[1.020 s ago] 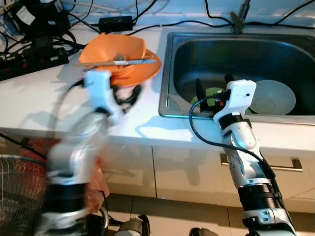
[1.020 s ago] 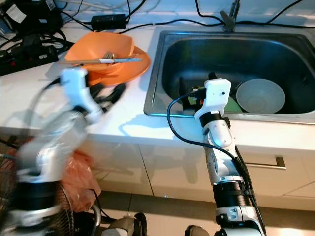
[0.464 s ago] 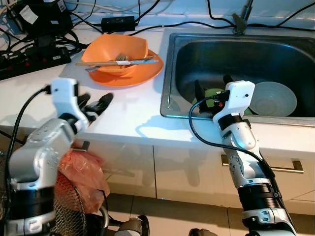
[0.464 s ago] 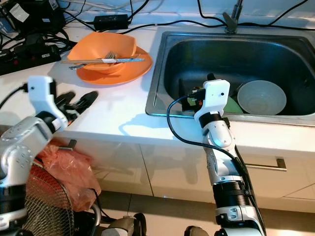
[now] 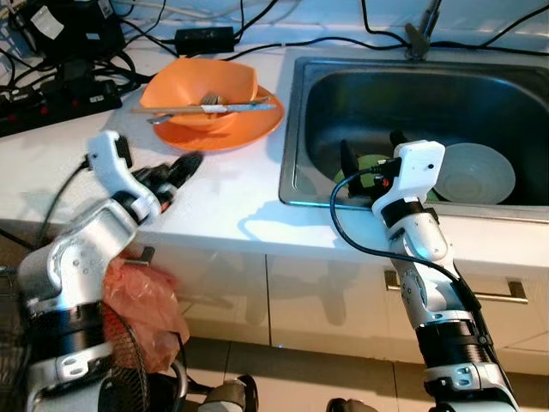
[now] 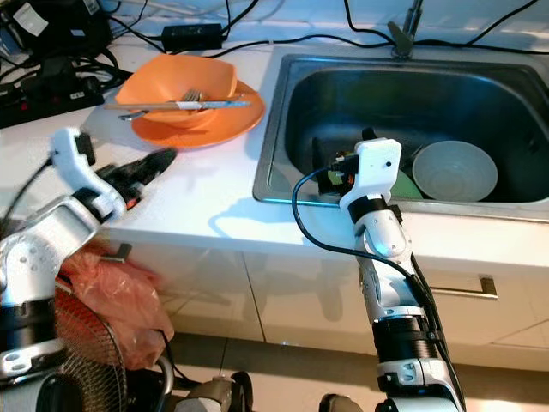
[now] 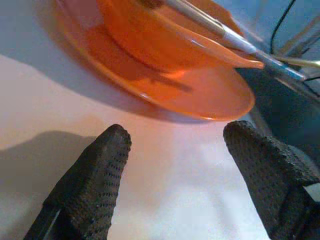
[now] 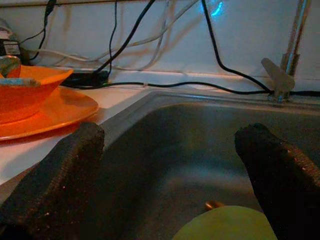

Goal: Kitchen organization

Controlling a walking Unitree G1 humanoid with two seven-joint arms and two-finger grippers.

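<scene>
An orange bowl (image 5: 202, 86) sits on an orange plate (image 5: 253, 127) at the back of the white counter, with chopsticks (image 5: 232, 107) and a fork lying across the bowl. My left gripper (image 5: 178, 169) hovers open just above the counter, a little in front of the plate, and points at it; nothing is between its fingers (image 7: 100, 170). My right gripper (image 5: 371, 146) stands open over the front edge of the steel sink (image 5: 290, 129), also holding nothing. Inside the sink lie a green plate (image 8: 225, 225) and a grey bowl (image 5: 473, 170).
A power strip (image 5: 51, 94), a black adapter (image 5: 204, 37) and several cables crowd the counter's back left. The tap (image 5: 420, 34) rises behind the sink. Below the counter are cabinet fronts, a reddish plastic bag (image 5: 141, 296) and a wire fan guard.
My left arm has swung back from the plate's edge toward the front of the counter and is still moving, its fingers still open. The right arm has not moved.
</scene>
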